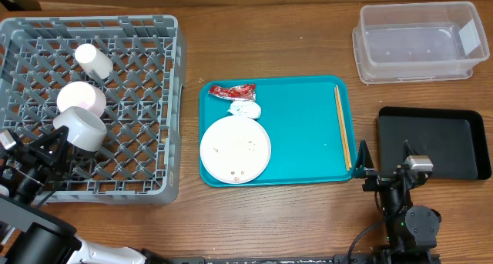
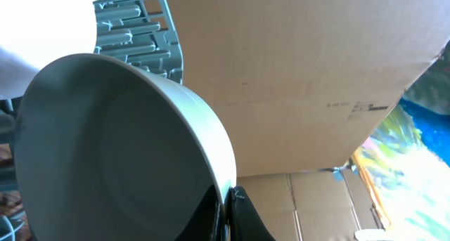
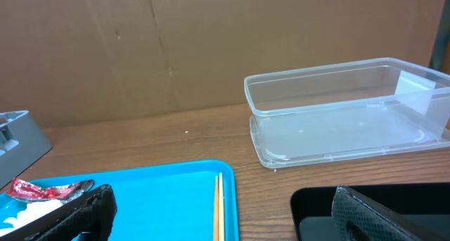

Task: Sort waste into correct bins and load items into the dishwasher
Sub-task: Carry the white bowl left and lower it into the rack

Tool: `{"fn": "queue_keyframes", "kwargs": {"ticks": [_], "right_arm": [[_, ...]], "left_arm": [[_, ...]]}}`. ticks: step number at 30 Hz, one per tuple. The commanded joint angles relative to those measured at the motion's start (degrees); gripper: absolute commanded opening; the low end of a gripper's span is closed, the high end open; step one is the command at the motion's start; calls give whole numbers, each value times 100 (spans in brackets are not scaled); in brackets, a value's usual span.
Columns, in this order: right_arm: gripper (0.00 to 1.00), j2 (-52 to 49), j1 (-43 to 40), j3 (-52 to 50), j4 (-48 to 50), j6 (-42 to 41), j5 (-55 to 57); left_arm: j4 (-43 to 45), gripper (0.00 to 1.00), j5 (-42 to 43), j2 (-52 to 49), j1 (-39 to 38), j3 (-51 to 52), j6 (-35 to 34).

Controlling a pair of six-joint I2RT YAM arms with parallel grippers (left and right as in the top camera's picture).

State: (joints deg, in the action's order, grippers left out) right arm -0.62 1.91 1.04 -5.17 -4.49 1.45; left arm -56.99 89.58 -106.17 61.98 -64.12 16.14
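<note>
- Looking down on a brown wooden table (image 1: 269,218), with plain cardboard walling off the far side
- Sitting at the left, a grey dish rack (image 1: 154,33), carrying one small white cup (image 1: 92,60) tipped on its side and one small white bowl (image 1: 81,98) just nearer than it
- Hanging over the rack's near left part, one grey bowl (image 1: 81,128), tilted so its hollow is facing the left wrist camera; not telling whether it is touching the grid
- Lying mid-table, one flat teal tray (image 1: 308,125), bearing one red wrapper (image 1: 233,90), one crumpled white tissue (image 1: 245,108) just beside it, one large white plate (image 1: 223,160) dotted with a few crumbs (image 1: 248,146), and chopsticks (image 1: 342,125) lying together along the right side
- Standing far right, one clear tub (image 1: 416,45); nearer, one black tray (image 1: 447,141), the two lying apart
- Pinching the grey bowl's rim with the left gripper (image 1: 58,141), jaws clamping tight on it
- Hovering high at the near edge with the right gripper (image 1: 385,172), between teal tray and black tray, fingers spreading wide, gripping nothing
</note>
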Motion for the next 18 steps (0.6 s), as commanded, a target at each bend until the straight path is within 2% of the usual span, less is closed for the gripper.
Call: {"fn": "queue_keyframes", "kwargs": {"ticks": [1, 9, 11, 13, 16, 17, 18], "right_arm": [[100, 46, -15, -59, 42, -22, -9], [100, 46, -15, -59, 42, -22, -9], [100, 46, -15, -59, 42, -22, -9], [100, 46, -15, -59, 42, -22, -9], [100, 46, -15, -59, 42, -22, -9], [100, 46, -15, -59, 42, -22, -9], [100, 46, -15, -59, 42, -24, -9]], "left_arm": [[11, 4, 96, -131, 79, 33, -455], [94, 4, 96, -131, 140, 33, -614], [94, 9, 96, -131, 149, 33, -756], [94, 25, 96, -131, 149, 33, -929], [96, 62, 96, -131, 149, 33, -1202], [94, 70, 96, -131, 149, 33, -1274], [94, 71, 98, -131, 149, 33, -1340]]}}
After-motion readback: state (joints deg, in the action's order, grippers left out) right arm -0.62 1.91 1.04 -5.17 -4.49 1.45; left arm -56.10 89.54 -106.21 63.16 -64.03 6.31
